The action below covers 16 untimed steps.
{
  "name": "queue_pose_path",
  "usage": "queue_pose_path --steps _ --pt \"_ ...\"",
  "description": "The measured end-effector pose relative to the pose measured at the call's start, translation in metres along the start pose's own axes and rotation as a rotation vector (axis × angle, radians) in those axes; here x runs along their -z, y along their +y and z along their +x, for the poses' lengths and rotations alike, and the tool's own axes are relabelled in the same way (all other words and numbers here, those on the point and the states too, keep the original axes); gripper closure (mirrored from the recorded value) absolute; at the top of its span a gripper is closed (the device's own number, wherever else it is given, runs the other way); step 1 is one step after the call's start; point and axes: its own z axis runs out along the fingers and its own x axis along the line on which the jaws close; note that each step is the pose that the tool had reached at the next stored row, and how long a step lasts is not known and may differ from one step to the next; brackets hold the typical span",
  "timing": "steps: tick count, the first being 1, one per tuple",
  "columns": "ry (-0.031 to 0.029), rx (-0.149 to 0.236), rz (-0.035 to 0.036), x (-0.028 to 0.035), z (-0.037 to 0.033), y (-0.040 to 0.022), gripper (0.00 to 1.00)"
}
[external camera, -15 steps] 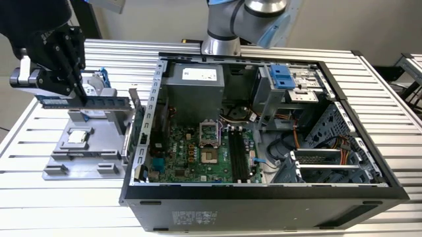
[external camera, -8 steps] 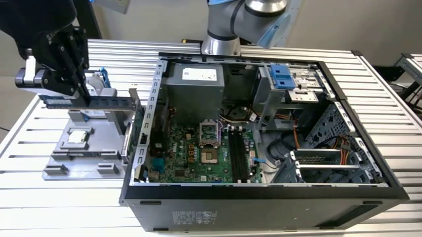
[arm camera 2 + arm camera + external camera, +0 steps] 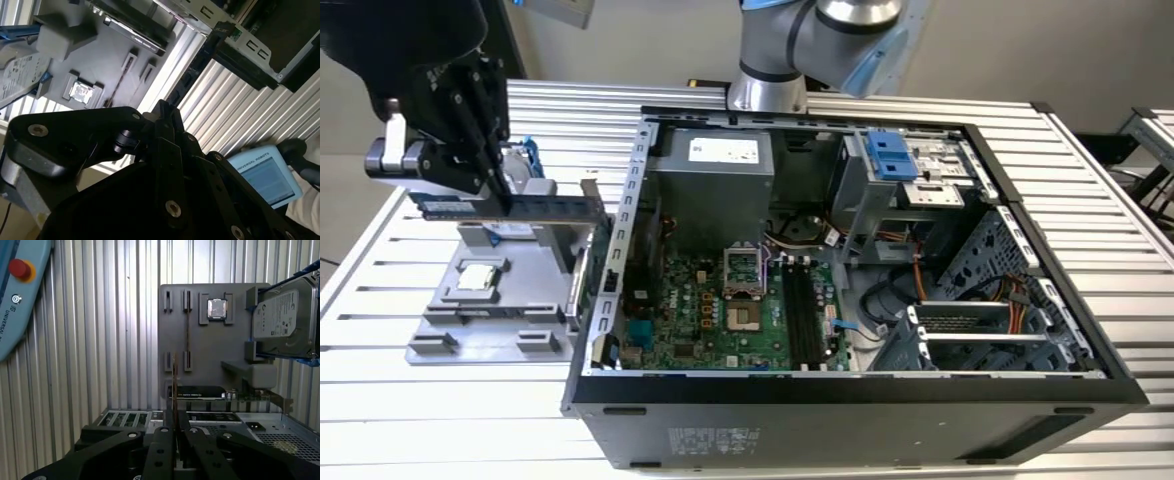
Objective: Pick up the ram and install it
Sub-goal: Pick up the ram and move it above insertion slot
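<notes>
In the first wrist view the ram [image 3: 174,382] stands edge-on between the jaws, so its chips and label cannot be made out, and its held end is hidden by the gripper [image 3: 174,415]. The hard drive [image 3: 282,320] and the teach pendant [image 3: 17,295] are each cut off by that picture's edge. In the exterior view the arm [image 3: 787,50] is cut off at the top edge.
</notes>
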Motion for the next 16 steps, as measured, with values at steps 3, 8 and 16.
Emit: queue_pose_path --steps 3,8,16 --pt "0.0 0.0 0.0 0.0 -0.0001 -0.0041 1.0" --pt "-0.0001 0.0 0.0 -0.0001 -0.0001 -0.0107 1.0" --pt "-0.0001 0.0 0.0001 -0.0003 -0.0003 -0.0221 1.0"
